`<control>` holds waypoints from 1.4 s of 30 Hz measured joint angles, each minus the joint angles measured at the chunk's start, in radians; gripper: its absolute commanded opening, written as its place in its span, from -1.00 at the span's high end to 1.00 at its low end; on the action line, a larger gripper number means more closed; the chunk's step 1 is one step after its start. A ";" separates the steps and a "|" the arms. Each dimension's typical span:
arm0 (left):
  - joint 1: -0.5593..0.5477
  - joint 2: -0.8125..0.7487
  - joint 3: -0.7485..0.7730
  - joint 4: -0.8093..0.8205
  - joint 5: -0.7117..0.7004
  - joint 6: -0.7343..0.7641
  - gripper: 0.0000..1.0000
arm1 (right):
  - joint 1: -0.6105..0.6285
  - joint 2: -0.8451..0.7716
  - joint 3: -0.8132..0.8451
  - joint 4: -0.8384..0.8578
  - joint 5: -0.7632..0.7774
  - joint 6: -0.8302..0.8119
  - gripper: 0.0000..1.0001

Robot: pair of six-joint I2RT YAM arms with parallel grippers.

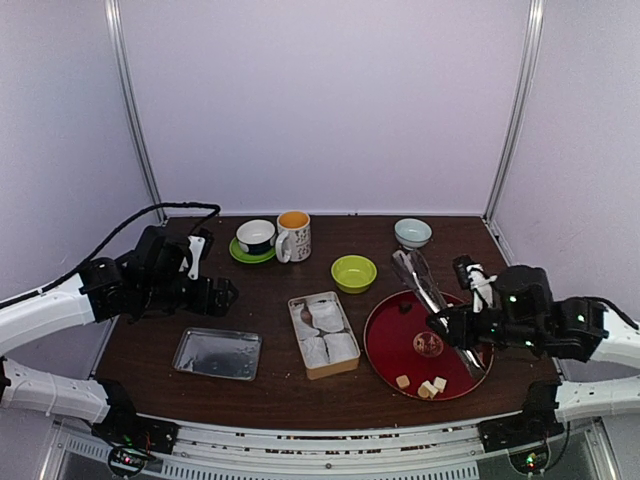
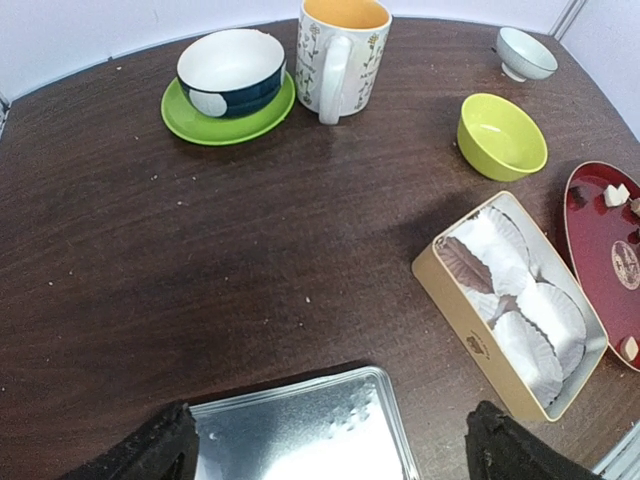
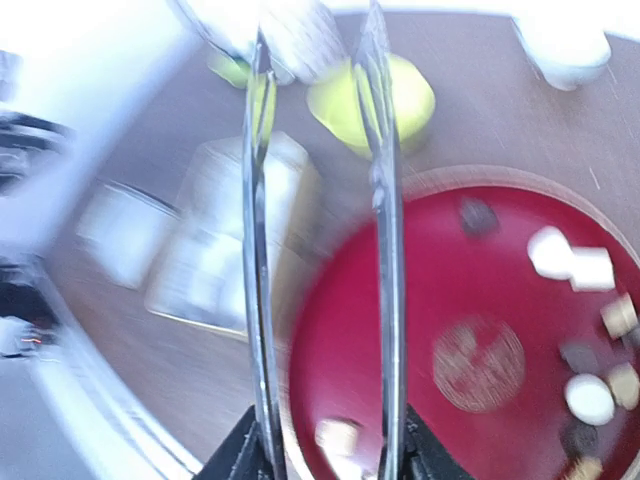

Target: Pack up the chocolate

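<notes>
Red plate (image 1: 385,340) holds the chocolate (image 1: 433,386); the box (image 1: 336,371) of paper cups (image 1: 325,318) sits unfilled, so nothing looks packed yet. Right claw (image 3: 328,455) clamps the tongs (image 1: 424,288); left claw (image 2: 330,450) gapes wide, empty.

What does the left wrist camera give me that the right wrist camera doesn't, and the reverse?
Left wrist only: the left fingers, wide open above the metal tray, and a sharp look at the paper cups in the box. Right wrist only: the tongs gripped in the right fingers, and most of the chocolate spread over the red plate. Both: the lime bowl, the pale bowl, the box and part of the plate, though the right wrist view is blurred.
</notes>
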 measured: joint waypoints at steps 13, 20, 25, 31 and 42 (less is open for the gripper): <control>0.000 0.003 0.000 0.021 0.010 0.003 -0.90 | -0.002 -0.389 -0.056 0.053 0.032 -0.068 0.51; 0.000 0.009 0.000 0.022 0.011 0.003 -0.90 | -0.005 -0.322 0.021 -0.010 0.040 -0.088 0.46; 0.000 0.003 0.000 0.022 0.011 0.002 -0.89 | -0.005 -0.257 0.050 -0.072 0.064 -0.079 0.40; 0.000 -0.027 0.000 0.022 0.009 -0.002 -0.90 | -0.006 -0.069 0.126 -0.173 0.092 -0.046 0.35; 0.000 -0.046 0.000 0.021 0.004 -0.004 -0.90 | -0.065 0.275 0.148 -0.274 0.019 -0.005 0.25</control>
